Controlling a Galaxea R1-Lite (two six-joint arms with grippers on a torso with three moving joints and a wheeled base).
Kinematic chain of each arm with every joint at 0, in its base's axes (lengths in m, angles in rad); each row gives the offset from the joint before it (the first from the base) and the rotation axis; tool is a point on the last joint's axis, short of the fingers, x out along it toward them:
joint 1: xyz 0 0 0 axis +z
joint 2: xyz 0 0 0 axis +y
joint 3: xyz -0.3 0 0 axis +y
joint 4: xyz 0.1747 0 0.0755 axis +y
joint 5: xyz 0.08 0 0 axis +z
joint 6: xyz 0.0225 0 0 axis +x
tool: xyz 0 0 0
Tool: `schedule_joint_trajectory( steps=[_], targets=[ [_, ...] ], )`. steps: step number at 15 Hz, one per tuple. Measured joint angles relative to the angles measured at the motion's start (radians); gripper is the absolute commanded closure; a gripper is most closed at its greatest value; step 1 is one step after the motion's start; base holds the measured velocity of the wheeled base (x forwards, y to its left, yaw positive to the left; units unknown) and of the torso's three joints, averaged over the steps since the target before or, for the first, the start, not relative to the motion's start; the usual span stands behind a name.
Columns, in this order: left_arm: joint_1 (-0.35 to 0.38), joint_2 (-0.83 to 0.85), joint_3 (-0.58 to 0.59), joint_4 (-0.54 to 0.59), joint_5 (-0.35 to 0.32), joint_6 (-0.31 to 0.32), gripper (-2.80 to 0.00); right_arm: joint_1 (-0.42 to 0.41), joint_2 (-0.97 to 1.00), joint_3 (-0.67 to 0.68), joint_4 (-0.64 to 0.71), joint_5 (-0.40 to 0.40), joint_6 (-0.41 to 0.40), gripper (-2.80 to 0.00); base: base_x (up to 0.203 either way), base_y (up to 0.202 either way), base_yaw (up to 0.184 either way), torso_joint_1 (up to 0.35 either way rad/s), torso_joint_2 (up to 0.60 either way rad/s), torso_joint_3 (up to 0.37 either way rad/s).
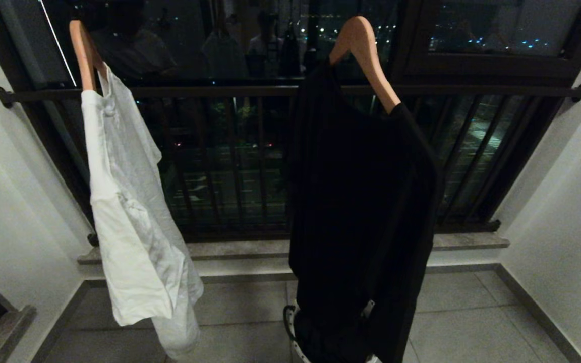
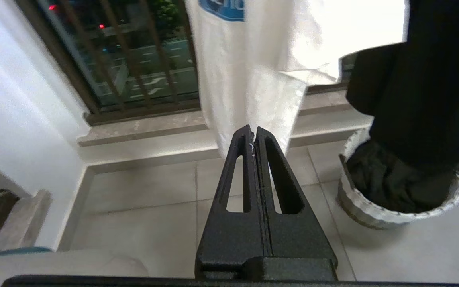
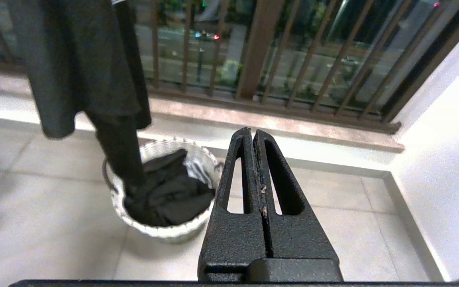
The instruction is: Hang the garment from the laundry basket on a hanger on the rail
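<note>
The white laundry basket (image 3: 161, 231) stands on the tiled floor below the window, with a dark garment (image 3: 169, 195) bunched inside it. A black shirt (image 1: 361, 201) hangs from a wooden hanger (image 1: 366, 55), and its lower end dips into the basket (image 1: 289, 320). A white shirt (image 1: 129, 212) hangs from a second wooden hanger (image 1: 84, 55) to the left. The rail is out of view above the hangers. My left gripper (image 2: 252, 129) is shut and empty, held above the floor left of the basket (image 2: 373, 213). My right gripper (image 3: 252, 131) is shut and empty, to the basket's right.
A dark brown guard handrail (image 1: 220, 92) with vertical bars spans the window behind the clothes. A stone sill (image 1: 240, 249) runs below it. White walls close in on both sides, and a low ledge (image 1: 3, 327) juts out at the left.
</note>
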Motion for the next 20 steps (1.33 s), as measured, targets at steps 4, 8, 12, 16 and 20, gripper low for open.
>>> schedule_joint_trajectory(
  steps=[4,8,12,16,20],
  targets=[
    [0.001,0.0,0.0,0.0,0.001,-0.001,0.0,0.0,0.0,0.0,-0.001,0.001,0.0,0.0,-0.001,-0.003,0.127,0.0,0.0,0.004],
    [-0.001,0.0,0.0,0.0,0.0,-0.002,0.0,0.0,0.0,0.0,-0.001,0.001,0.003,0.0,0.0,0.0,0.015,0.001,0.0,0.002],
    [-0.001,0.0,0.0,0.0,0.0,0.0,0.0,0.0,0.0,0.0,-0.001,0.001,0.006,0.0,0.0,0.0,0.0,0.0,0.0,0.0],
    [0.0,0.0,0.0,0.001,-0.006,0.0,0.0,0.0,0.0,0.0,0.0,0.0,0.018,0.0,0.0,0.0,0.0,0.0,0.0,0.0],
    [0.0,0.0,-0.003,0.005,-0.008,0.001,0.0,0.0,0.0,0.0,0.0,-0.005,0.05,0.0,0.0,0.0,0.0,0.0,0.0,0.0]
  ],
)
